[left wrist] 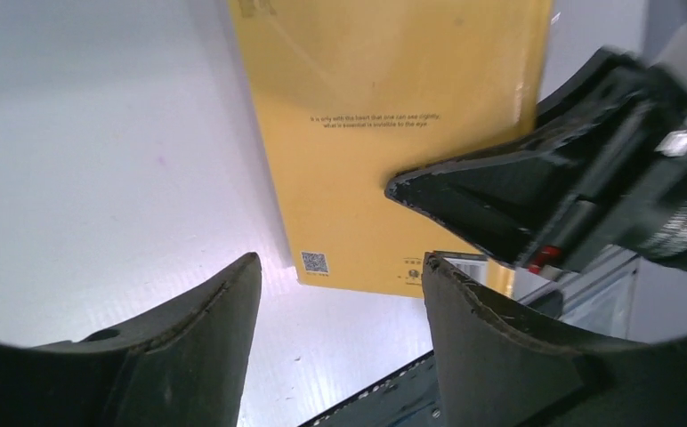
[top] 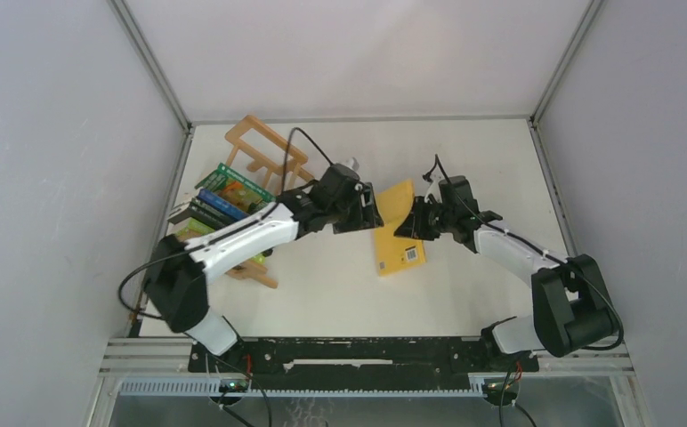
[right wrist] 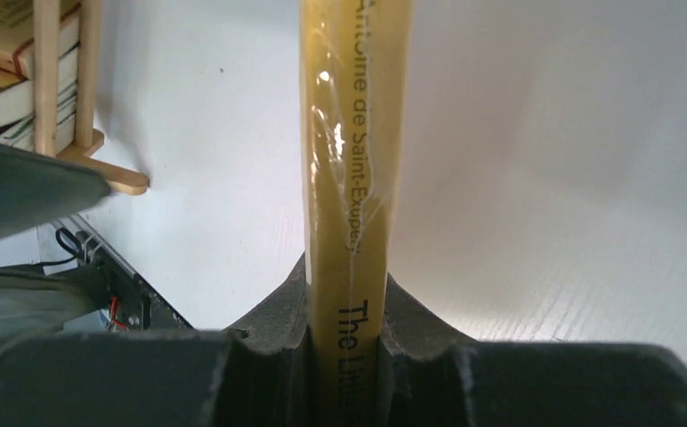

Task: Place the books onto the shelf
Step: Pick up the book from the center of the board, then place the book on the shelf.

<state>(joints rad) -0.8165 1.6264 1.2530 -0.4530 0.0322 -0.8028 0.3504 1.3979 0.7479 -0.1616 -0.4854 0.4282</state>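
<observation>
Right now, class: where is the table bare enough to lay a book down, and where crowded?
Free: on the table, the far-right corner beyond the yellow book and the near middle in front of it. Crowded: the left, around the shelf.

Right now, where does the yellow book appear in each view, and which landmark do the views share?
Top external: yellow book just right of centre.
Left wrist: upper centre.
Right wrist: spine running up the middle.
Shared landmark: the right gripper clamping it.
</observation>
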